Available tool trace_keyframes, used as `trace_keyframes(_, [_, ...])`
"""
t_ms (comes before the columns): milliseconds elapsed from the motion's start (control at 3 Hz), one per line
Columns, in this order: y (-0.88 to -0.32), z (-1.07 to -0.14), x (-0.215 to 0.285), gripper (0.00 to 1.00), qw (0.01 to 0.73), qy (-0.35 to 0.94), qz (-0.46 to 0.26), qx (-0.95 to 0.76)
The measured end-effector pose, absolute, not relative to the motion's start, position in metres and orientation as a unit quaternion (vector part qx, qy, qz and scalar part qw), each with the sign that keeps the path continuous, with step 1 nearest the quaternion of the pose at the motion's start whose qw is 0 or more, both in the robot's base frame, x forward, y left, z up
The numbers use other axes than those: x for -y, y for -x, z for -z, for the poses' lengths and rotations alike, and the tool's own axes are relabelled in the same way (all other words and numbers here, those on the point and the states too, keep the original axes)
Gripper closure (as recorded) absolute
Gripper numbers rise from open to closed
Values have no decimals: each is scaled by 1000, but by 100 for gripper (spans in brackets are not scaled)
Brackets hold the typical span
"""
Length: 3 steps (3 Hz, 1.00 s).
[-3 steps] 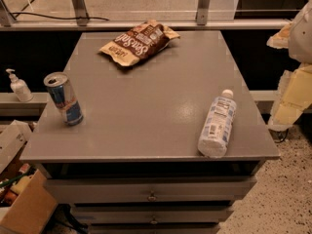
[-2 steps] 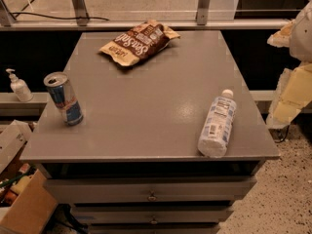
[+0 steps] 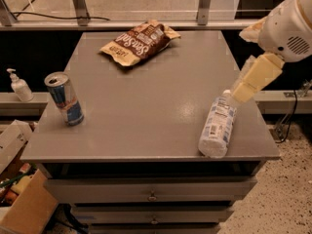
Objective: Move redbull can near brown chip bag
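The redbull can [image 3: 65, 98] stands upright near the left front edge of the grey table [image 3: 146, 96], its top open. The brown chip bag [image 3: 140, 42] lies flat at the table's far middle, well apart from the can. My gripper [image 3: 243, 92] is at the end of the cream arm on the right side, hanging over the table's right edge just above the cap end of a lying bottle. It is far from both the can and the bag and holds nothing I can see.
A clear plastic bottle with a white label [image 3: 218, 129] lies on its side near the right front corner. A pump dispenser [image 3: 19, 86] stands on a ledge to the left. Cardboard boxes [image 3: 22, 199] sit on the floor at lower left. Drawers [image 3: 152, 195] are below the tabletop.
The arm has swung left from beside the table to over its right edge, above the bottle. The can, bag and bottle have not moved.
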<state>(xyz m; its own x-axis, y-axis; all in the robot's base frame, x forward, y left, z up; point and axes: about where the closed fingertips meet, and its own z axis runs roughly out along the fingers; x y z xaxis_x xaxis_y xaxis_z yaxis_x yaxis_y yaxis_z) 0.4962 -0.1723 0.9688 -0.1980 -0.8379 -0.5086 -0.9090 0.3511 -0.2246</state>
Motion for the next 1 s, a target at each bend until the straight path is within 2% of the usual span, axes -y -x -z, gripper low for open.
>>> trace_keyframes(333, [-522, -957, 131, 0, 327, 568, -129, -744])
trace_keyframes(1000, [-532, -933, 39, 0, 371, 595, -243, -670])
